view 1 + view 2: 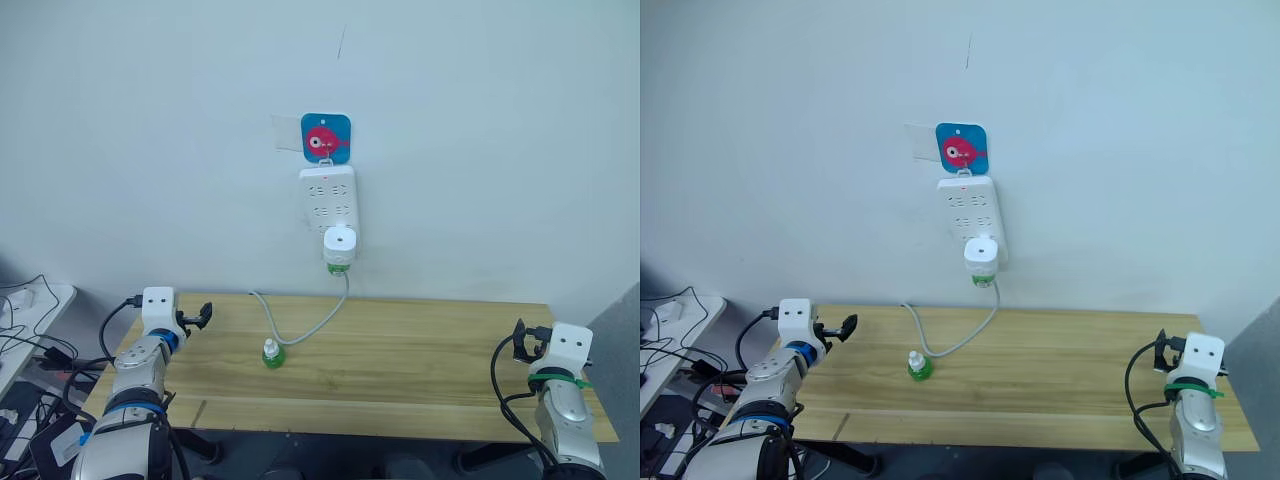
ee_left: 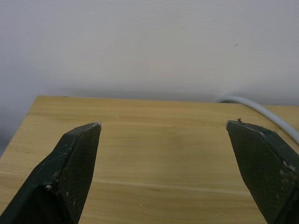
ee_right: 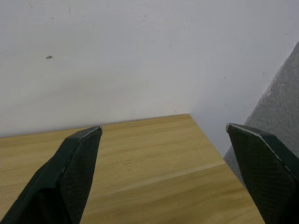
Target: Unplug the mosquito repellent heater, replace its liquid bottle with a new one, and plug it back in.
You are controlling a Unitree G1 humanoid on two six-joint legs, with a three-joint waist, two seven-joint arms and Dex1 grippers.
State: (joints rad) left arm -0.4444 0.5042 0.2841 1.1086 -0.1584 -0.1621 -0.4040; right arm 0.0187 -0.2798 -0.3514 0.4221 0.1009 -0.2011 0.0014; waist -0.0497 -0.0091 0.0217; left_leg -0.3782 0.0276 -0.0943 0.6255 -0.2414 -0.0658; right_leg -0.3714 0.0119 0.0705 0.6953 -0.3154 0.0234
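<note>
With nothing yet grasped, both sets of fingers, left (image 2: 163,154) and right (image 3: 163,154), are held open, well short of the plugged-in mosquito repellent heater (image 1: 339,246).

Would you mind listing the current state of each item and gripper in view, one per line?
Mosquito repellent heater: plugged into the power strip, green bottle fitted underneath.
Power strip: hanging upright on the wall, cord trailing onto the table.
Spare bottle: upright on the table, capped, untouched.
Left gripper: fingers open, empty, above the table.
Right gripper: fingers open, empty, above the table's corner.
</note>
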